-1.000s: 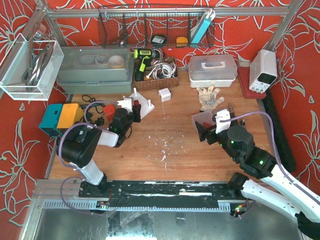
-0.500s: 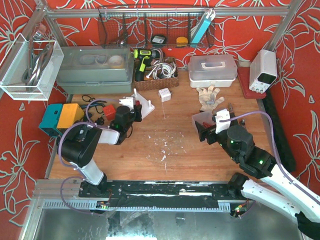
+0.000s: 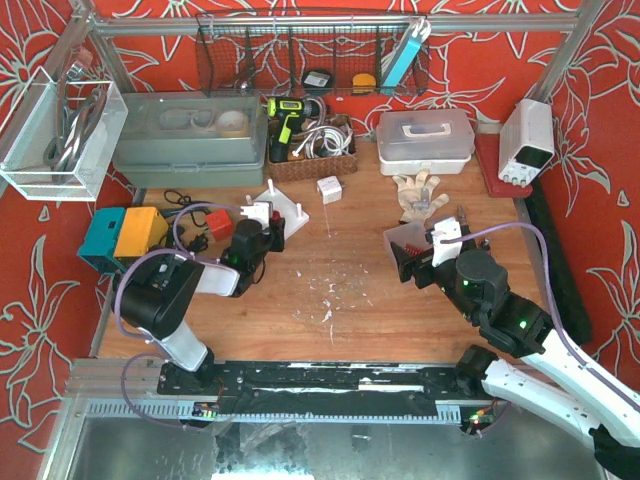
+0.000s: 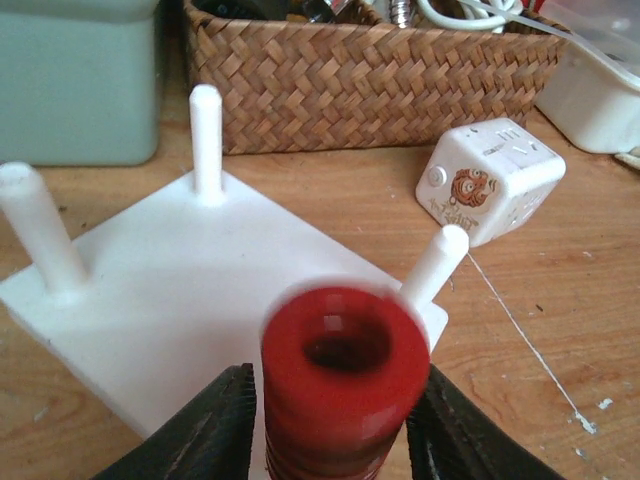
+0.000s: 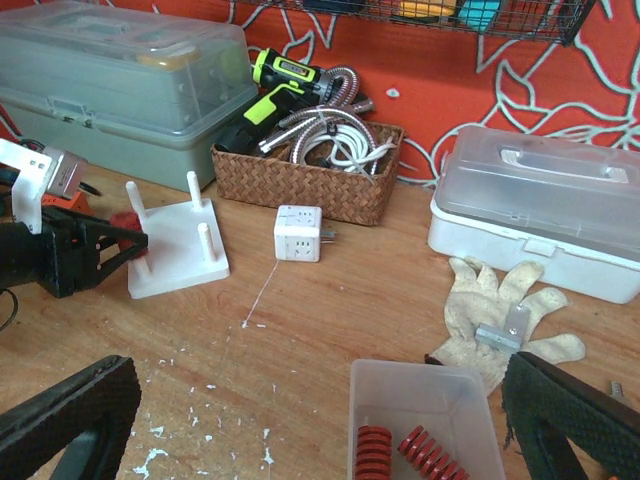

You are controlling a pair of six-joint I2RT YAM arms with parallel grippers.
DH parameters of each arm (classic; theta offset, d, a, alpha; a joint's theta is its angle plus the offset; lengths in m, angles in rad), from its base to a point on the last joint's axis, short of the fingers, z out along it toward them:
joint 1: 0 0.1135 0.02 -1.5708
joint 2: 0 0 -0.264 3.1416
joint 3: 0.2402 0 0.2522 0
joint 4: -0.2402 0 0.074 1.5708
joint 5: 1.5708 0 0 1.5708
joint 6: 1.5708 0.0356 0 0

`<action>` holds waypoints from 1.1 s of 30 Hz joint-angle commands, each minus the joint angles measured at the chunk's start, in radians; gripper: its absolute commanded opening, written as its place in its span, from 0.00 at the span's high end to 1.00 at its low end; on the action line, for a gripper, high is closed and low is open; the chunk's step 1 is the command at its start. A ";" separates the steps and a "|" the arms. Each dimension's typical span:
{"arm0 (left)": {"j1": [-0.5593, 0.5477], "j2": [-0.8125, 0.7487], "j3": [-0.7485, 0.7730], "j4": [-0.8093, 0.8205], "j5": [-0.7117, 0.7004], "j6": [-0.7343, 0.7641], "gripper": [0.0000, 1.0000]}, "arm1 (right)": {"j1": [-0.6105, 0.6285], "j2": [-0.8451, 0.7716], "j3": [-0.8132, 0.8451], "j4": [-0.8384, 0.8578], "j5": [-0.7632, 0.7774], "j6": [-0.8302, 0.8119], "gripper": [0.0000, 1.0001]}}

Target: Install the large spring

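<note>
1. The left gripper (image 4: 335, 425) is opening and letting go of a large red spring (image 4: 345, 370) between its two dark fingers (image 4: 215, 425).
2. The spring stands upright with its hollow end facing the wrist camera. It is over the near edge of a white peg board (image 4: 190, 290).
3. The spring is over the peg at the board's near corner, apart from the white peg at the right corner.
4. Two more upright pegs stand at the far side of the board, one at the back (image 4: 206, 140) and one at the left (image 4: 40, 235).
5. A white cube (image 4: 490, 185) lies on the wooden table (image 4: 560, 330) to the right of the board, with a woven basket (image 4: 370, 70) behind both.
6. The right gripper (image 5: 320, 415) is spread wide and holds nothing. It hangs over a clear plastic bin (image 5: 400, 372).
7. More red springs (image 5: 420, 452) lie inside that bin, and a pale work glove (image 5: 500, 310) rests just beyond it.
</note>
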 commanded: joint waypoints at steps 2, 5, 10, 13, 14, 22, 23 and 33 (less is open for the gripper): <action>-0.013 -0.039 -0.032 0.054 -0.031 0.004 0.54 | -0.008 0.000 -0.011 0.017 -0.018 0.000 0.01; -0.018 -0.053 -0.054 0.078 -0.030 0.003 0.52 | -0.010 0.003 -0.012 0.018 -0.017 0.000 0.01; -0.020 -0.141 -0.056 -0.005 0.006 -0.012 0.48 | -0.013 0.039 -0.021 0.016 -0.007 0.010 0.01; -0.020 -0.266 0.014 -0.239 0.028 -0.049 0.42 | -0.019 0.115 0.011 -0.036 0.019 0.052 0.01; -0.019 -0.303 0.045 -0.316 0.036 -0.070 0.38 | -0.025 0.158 0.036 -0.073 0.034 0.066 0.01; -0.022 -0.626 0.011 -0.535 0.193 -0.228 0.00 | -0.217 0.458 0.177 -0.271 -0.087 0.109 0.17; -0.022 -0.671 -0.009 -0.542 0.198 -0.251 0.00 | -0.242 0.488 0.177 -0.274 -0.105 0.104 0.23; -0.022 -0.852 -0.124 -0.658 0.202 -0.357 0.00 | -0.355 0.829 0.395 -0.408 -0.095 -0.242 0.44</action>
